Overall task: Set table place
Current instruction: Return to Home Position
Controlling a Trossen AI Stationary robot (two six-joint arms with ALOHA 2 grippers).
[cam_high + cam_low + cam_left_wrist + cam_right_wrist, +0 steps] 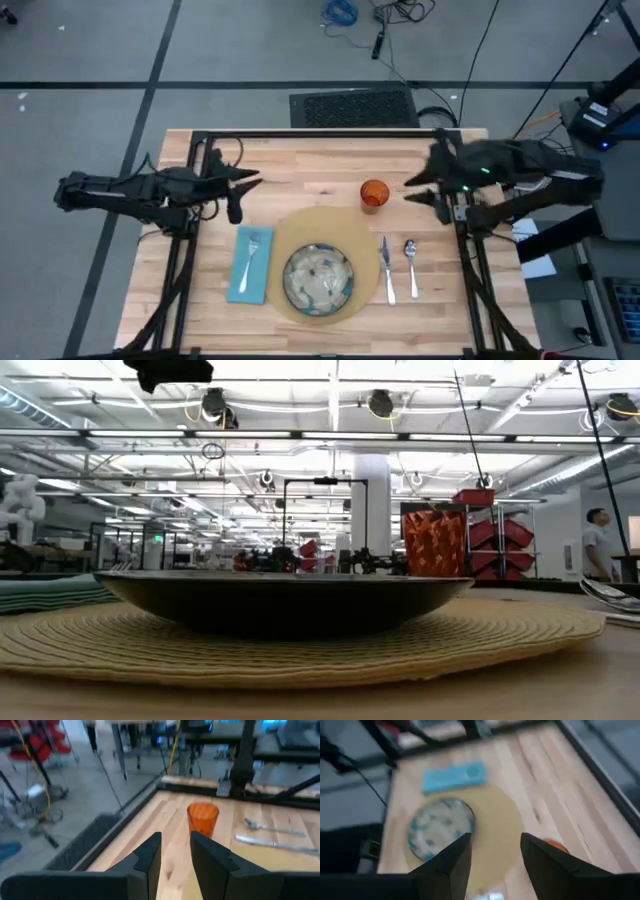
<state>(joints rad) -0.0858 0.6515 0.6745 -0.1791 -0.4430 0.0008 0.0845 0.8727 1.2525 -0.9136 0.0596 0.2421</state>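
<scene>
**Place setting laid out, both grippers clear**

The table (300, 160) is seen as light butcher-block in a black frame. A round tan placemat (322, 226) is laid near its front edge, and a speckled grey dish (319, 277) is set on it, off-centre toward the mat's front edge; only glaze is seen inside. A teal napkin (243, 280) is laid just left of the mat, with the fork (253, 250) on top. The knife (386, 268) and then the spoon (410, 262) are laid right of the mat. The orange cup (374, 194) is stood upright on bare wood beyond the mat's far right rim; its contents cannot be told.

The left gripper (176, 836) is held over the left side, fingers slightly parted, nothing held. The right gripper (496, 837) is held over the right side, fingers spread wide, nothing held.
</scene>
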